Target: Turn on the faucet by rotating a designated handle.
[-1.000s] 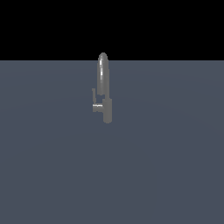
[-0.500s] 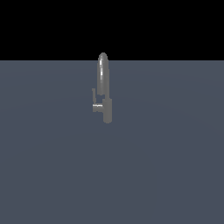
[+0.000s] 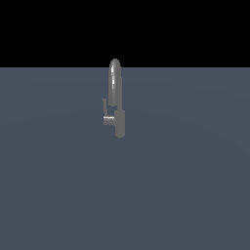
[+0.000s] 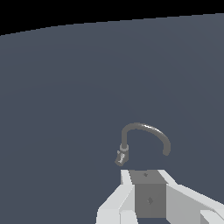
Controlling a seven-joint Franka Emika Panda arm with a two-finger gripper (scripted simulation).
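Faucet: upright on the grey floor, mid-scene in the exterior view; arched spout seen edge-on there. Handle: thin lever on a stub at the exterior view's left of the base. Gripper: wrist view only, fingertips in view; opening and contents cannot be told.

Across the exterior view, nothing differs between the earlier pictures and now. The faucet stands in the same spot on the floor, and its handle shows the same upright set, with no visible rotation.
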